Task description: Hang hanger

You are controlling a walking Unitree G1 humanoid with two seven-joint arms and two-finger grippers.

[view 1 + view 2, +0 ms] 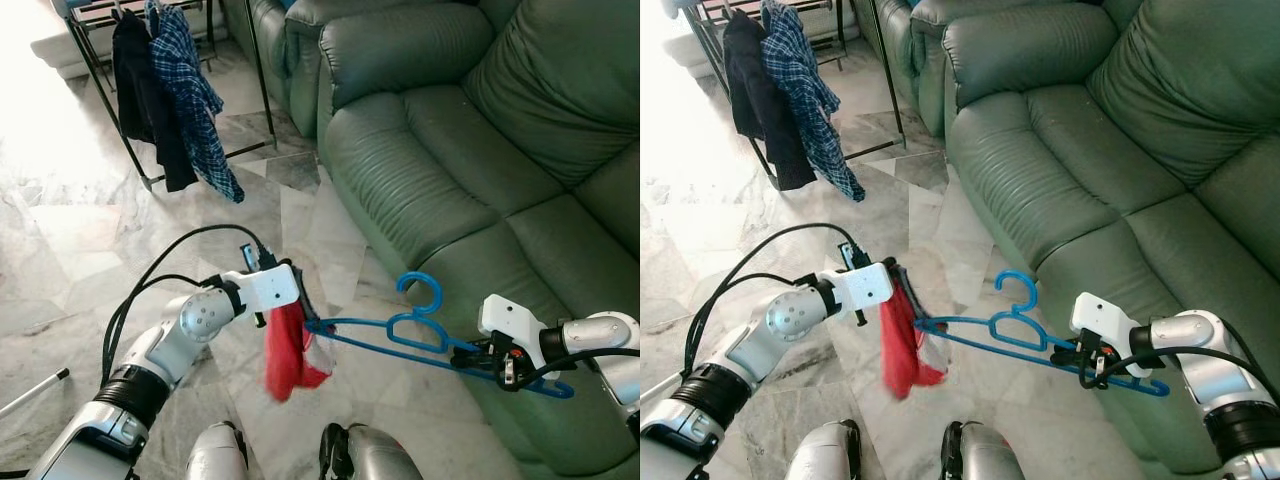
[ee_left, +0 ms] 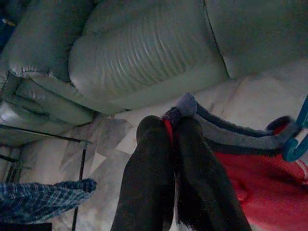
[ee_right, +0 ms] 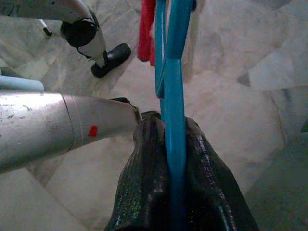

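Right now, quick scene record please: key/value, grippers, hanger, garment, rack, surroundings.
left gripper: shut on the red garment's grey collar
right gripper: shut on one end of the blue hanger
blue hanger: held level above the floor, far end inside the garment
red garment: dangling from hanger and left gripper, only partly on
clothes rack: ahead left, carrying a dark garment and a plaid shirt
green sofa: to the right
floor: marble tiles

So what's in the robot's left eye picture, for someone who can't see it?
The right gripper holds one end of a blue hanger, while the left gripper pinches a red garment at the other end. A green sofa stands beside them, and a clothes rack with hung clothes stands behind on the marble floor.
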